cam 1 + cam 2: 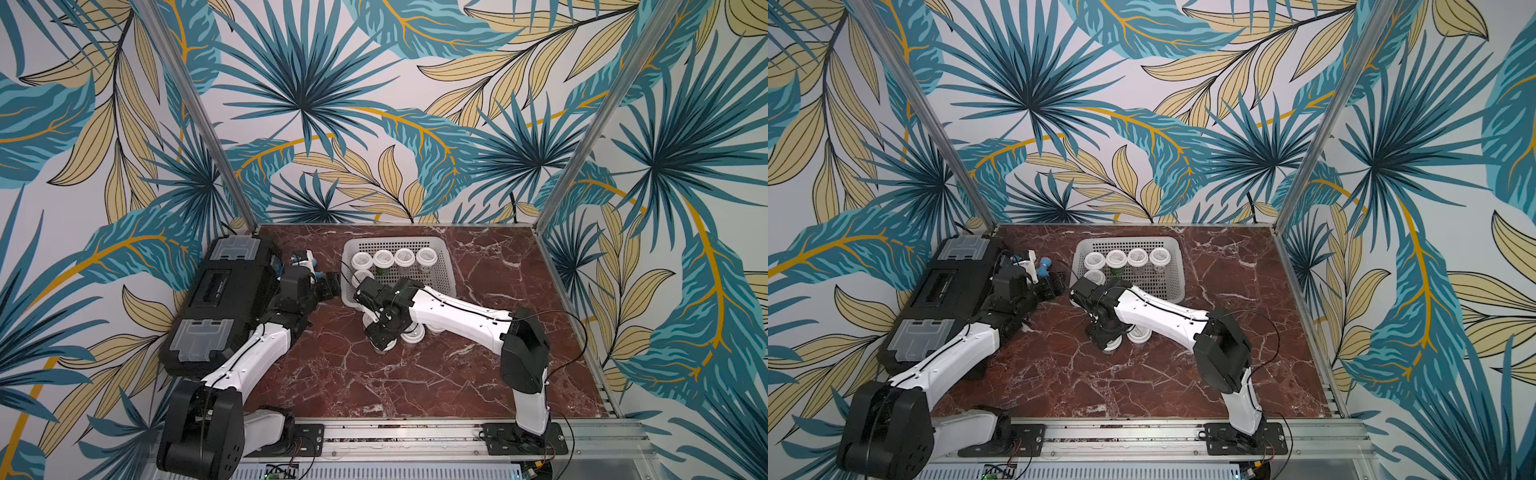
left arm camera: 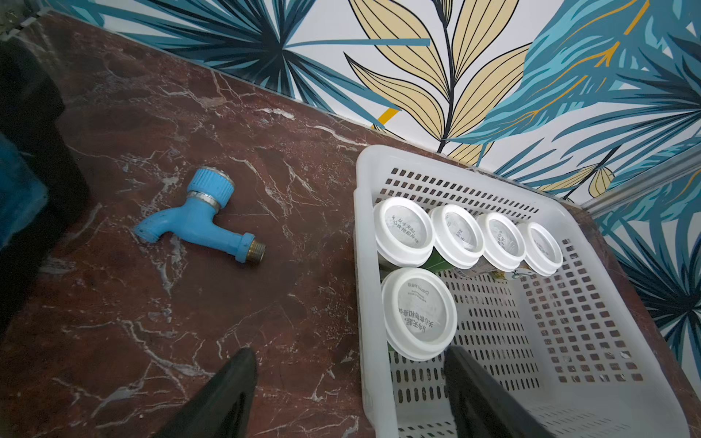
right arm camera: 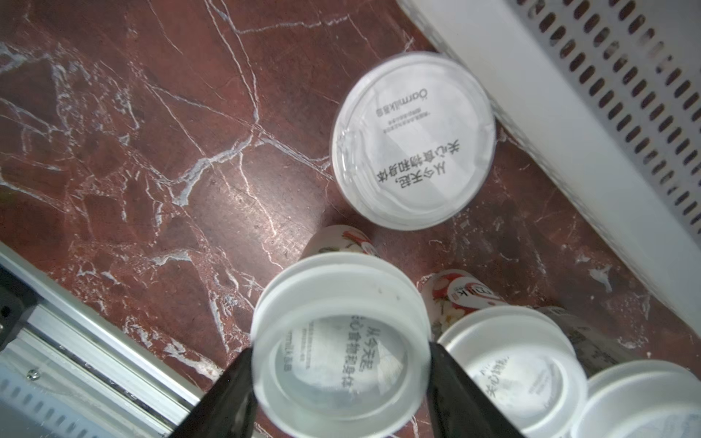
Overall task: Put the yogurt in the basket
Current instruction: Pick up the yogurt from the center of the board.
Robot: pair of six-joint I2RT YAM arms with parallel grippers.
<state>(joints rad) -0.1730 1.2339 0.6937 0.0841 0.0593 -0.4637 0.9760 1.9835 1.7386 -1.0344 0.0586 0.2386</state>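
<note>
Leftmost, black toolbox [image 1: 216, 291] and blue tap fitting [image 2: 201, 222] on the table [image 1: 374, 386]; left pincer [image 2: 351, 352] spread, empty, beside the basket [image 1: 442, 266] corner. Basket, mid-table at the rear, holds five yogurt cups [image 2: 417, 311]. Right pincer [image 3: 341, 352] pinches a sixth cup [image 3: 341, 299] by its lid on the table before the basket, three more cups [image 3: 413, 140] nearby.

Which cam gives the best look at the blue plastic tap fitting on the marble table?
Left wrist: the blue plastic tap fitting lies whole, close and unobstructed, with its threaded brass end clear. Both top views show it small and partly hidden. The right wrist view does not show it at all.
</note>
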